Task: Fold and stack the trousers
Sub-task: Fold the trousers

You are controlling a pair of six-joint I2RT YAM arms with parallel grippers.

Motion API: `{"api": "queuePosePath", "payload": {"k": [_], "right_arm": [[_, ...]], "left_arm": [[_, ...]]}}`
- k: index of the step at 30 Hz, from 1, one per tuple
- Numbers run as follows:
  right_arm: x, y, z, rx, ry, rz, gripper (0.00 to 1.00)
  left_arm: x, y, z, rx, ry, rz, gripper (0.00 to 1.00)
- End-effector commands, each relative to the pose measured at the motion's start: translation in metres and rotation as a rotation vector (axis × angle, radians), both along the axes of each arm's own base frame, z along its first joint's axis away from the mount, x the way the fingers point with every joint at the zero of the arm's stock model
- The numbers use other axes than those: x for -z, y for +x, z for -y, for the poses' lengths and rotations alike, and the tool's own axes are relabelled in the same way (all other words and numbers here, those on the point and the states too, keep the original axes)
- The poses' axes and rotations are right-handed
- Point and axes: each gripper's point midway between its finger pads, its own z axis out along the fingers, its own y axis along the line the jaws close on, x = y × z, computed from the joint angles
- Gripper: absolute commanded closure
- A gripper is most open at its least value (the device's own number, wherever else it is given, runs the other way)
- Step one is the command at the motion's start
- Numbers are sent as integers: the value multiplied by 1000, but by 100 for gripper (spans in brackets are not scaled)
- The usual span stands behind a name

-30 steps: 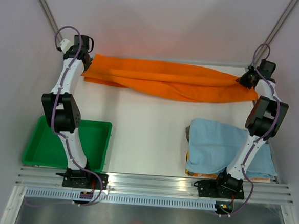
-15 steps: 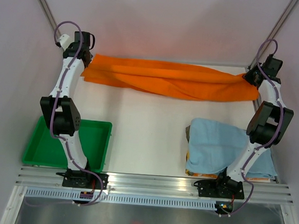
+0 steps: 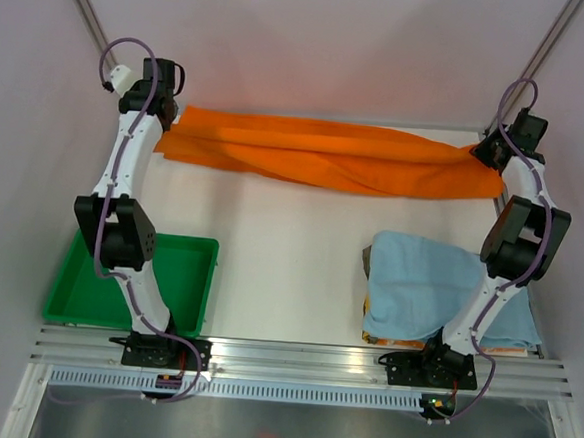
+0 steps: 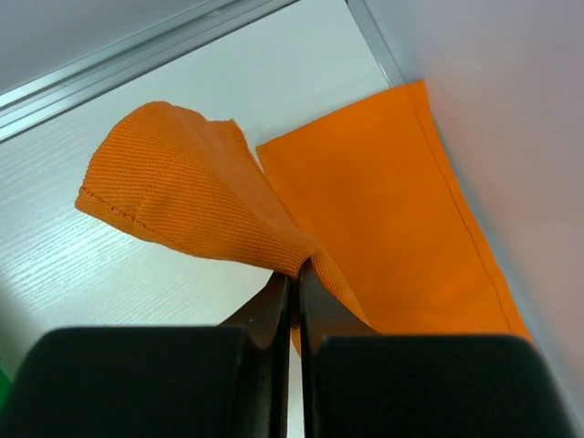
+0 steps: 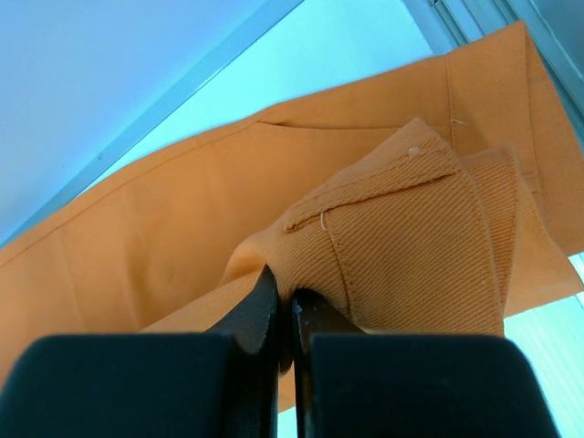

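The left hand (image 4: pixel 295 274) is clamped on a bunched corner of the trousers (image 4: pixel 392 210). Its two fingers are pressed together with orange twill pinched between the tips. From that grip the fabric fans out as a stitched flap on one side and lies flat along the wall on the other. The right hand (image 5: pixel 285 297) is clamped the same way on the other end — a thick, seamed piece with a small round stud, its folds piled above the fingertips. Seen from above, the two hands sit at opposite ends of the garment, which runs as a long, loosely twisted band across the far side of the table (image 3: pixel 290 249), well beyond the green tray (image 3: pixel 185 241). The left hand's end lies straight past the tray's far rim, and the right hand's end is far off to the tray's right. Whether the middle of the band rests on the table or hangs just above it cannot be told. A light blue cloth (image 3: pixel 418 283) lies folded on a stack to the tray's right — about level with the tray and apart from the trousers — with the right arm reaching over it.
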Motion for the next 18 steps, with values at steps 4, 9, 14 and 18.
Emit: {"api": "queuePosePath", "payload": {"k": [4,9,14,18], "right_arm": [[-2,29,35,54,-81,73,100],[4,55,29,-22,-63,110,100],[26,86,12,-113,-65,145,100],[23,113,-3,-176,-92,207,93]], "left_arm": [[40,21,-27,-139,11,-65,98],[71,41,-30,-157,-19,-89,98],[85,79,-31,-121,-34,-6,98],[97,118,-23,-40,-44,77,95]]}}
